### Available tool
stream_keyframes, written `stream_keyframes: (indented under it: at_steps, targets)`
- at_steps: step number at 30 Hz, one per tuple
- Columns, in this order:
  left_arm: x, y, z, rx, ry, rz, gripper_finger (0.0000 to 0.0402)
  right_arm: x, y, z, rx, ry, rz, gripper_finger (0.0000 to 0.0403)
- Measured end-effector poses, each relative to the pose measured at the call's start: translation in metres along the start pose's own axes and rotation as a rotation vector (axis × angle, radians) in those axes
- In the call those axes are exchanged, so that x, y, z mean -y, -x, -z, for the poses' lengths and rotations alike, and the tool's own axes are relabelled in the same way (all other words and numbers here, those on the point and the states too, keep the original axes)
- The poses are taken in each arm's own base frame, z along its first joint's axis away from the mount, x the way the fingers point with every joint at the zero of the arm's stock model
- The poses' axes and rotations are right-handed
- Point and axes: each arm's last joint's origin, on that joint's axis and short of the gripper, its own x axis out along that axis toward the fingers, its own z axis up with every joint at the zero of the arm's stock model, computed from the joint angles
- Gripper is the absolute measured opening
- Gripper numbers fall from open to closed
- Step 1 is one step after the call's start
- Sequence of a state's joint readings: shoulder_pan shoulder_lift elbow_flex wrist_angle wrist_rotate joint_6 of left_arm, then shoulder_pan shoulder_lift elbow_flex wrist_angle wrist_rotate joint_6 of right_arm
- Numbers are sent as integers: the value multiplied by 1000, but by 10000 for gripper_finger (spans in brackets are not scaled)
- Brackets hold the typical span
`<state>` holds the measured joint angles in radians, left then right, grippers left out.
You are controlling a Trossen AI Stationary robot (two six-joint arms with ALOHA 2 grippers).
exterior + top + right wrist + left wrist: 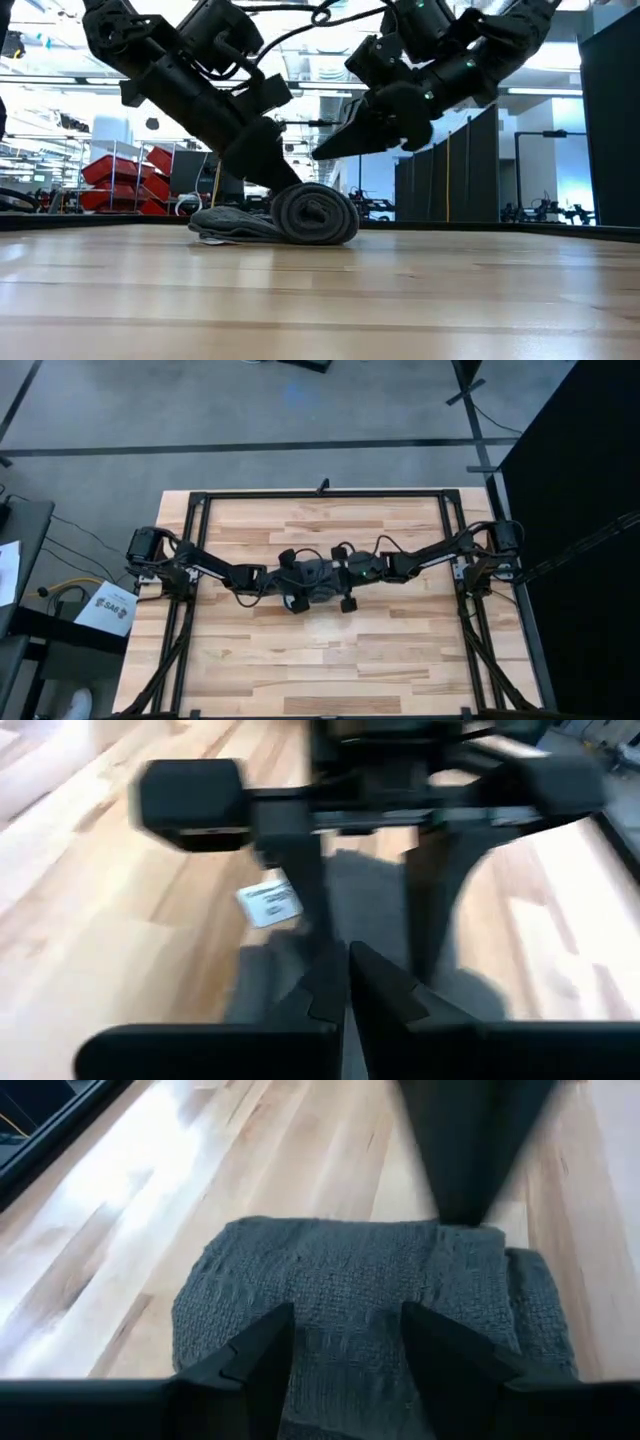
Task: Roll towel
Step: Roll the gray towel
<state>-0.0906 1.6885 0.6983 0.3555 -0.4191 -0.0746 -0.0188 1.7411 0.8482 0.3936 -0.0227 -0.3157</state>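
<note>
Rolled towel point(305, 215) under spread left gripper point(345, 1345); right gripper point(345, 982) pressed together above.

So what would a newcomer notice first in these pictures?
The grey towel at mid-table, partly rolled, a flat tail left. Both arms meet over it: the left pincer open on the cloth, the right pincer shut just above. A white tag lies beside the towel.
</note>
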Motion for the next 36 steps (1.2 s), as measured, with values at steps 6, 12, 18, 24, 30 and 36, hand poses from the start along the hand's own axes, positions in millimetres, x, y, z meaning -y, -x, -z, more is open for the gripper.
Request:
stream_keyframes:
  at_steps: [6,12,18,24,30,36]
  targets:
    - [-2,13,-11,30,8,8,173,26,-3,0,38,39,-66,0]
    - [-4,31,-14,-16,-6,17,173,41,-1,4,93,139,-131,0]
    - [-5,46,-2,-163,7,-41,173,50,-40,4,53,205,-248,0]
    - [-6,46,19,-194,109,-52,173,55,-72,-26,-107,344,-388,0]
    - [-9,46,46,-106,183,-32,173,47,-93,-17,-192,501,-502,0]
    - [-10,44,60,-46,210,-19,173,45,-104,-7,-249,589,-485,0]
